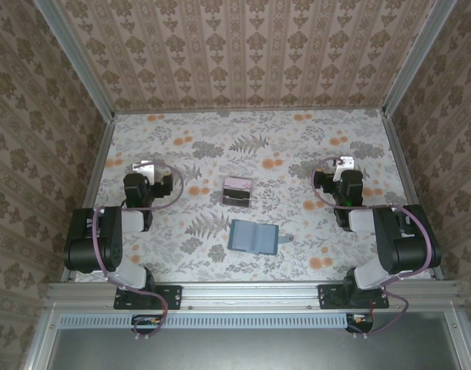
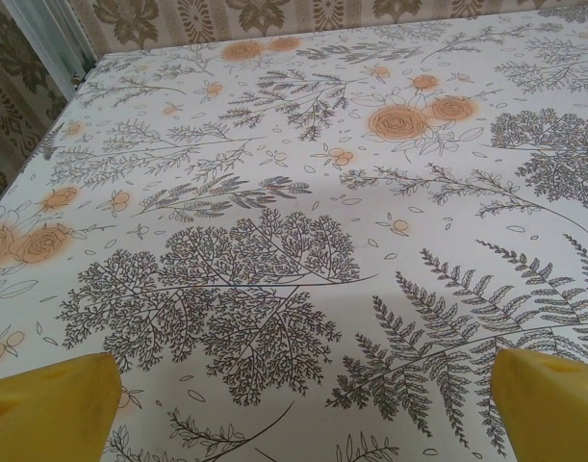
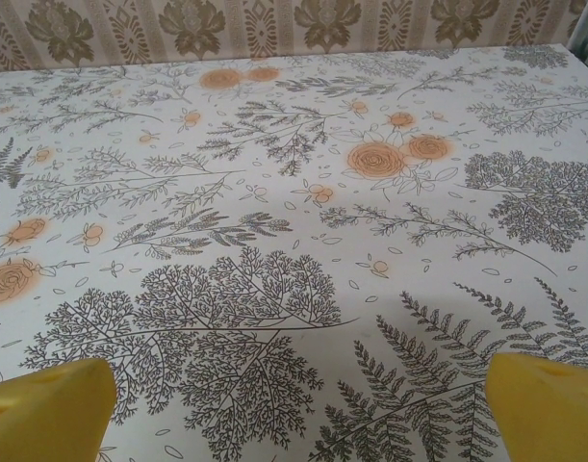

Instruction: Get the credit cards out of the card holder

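Left claw (image 1: 145,167) sits spread wide at the left of the overhead frame, and right claw (image 1: 343,163) is spread just as wide at the right, both pinching nothing. Between them on the flowered tabletop (image 1: 181,139), the teal card holder (image 1: 253,237) lies opened flat at lower centre, its strap tab poking right. Just above it and apart from it, a small clear tray (image 1: 224,193) shows a pale pink strip and a dark one. Those look like the credit cards (image 1: 237,185), though they're too small to be sure. Over to the left wrist: yellow fingertips (image 2: 53,409) in both bottom corners, far apart, printed ferns between. Right wrist now: yellow fingertips (image 3: 544,404) at the bottom corners, flowered tabletop between them.
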